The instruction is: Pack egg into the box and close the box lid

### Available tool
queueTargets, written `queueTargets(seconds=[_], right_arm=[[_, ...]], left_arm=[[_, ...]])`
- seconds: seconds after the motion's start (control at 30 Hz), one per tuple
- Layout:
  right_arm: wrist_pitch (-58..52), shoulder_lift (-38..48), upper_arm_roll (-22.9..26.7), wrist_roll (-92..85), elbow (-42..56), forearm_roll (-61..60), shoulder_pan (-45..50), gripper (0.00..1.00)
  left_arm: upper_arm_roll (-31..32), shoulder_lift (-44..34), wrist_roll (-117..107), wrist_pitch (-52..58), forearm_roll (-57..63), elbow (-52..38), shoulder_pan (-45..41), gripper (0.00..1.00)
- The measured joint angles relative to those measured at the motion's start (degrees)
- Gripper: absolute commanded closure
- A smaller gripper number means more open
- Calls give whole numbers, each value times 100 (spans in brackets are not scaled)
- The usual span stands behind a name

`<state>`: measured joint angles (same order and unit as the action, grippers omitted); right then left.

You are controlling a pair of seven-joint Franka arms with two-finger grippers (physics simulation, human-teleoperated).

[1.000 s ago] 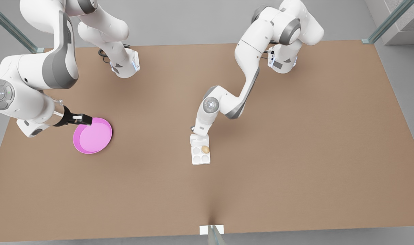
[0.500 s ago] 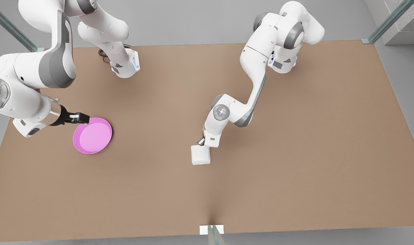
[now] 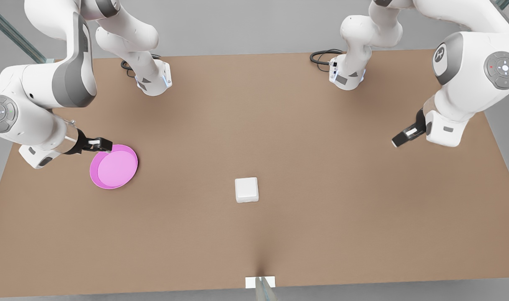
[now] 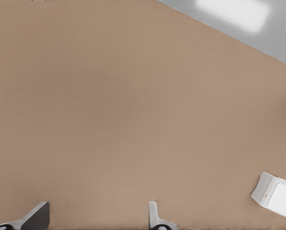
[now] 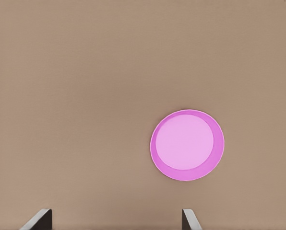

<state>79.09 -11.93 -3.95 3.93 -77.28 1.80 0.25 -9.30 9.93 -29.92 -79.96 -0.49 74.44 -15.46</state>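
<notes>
The white box (image 3: 246, 189) sits near the middle of the brown table with its box lid (image 3: 246, 187) down flat over the tray. The egg is hidden inside. In the left wrist view the box (image 4: 276, 194) lies far off. My left gripper (image 3: 398, 141) hangs high at the front view's right, well away from the box, and its fingers (image 4: 155, 218) stand open and empty. My right gripper (image 3: 104, 144) waits at the front view's left beside the pink plate, open with nothing in it (image 5: 115, 221).
A round pink plate (image 3: 113, 166) lies at the front view's left, seen from above as the plate (image 5: 187, 144). Both arm bases (image 3: 154, 81) (image 3: 346, 75) stand at the table's back edge. A small white tab (image 3: 260, 282) marks the front edge.
The lid came down over the egg and the box is shut. My left arm then lifted off the box and swung far to the front view's right. The right arm barely moved.
</notes>
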Motion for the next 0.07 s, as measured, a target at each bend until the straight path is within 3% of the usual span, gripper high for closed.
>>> queueTargets(seconds=[0.07], right_arm=[[2,0,-6,-7,0,-2,-1,0]], left_arm=[[6,-21,533,181,96,22,-2,0]])
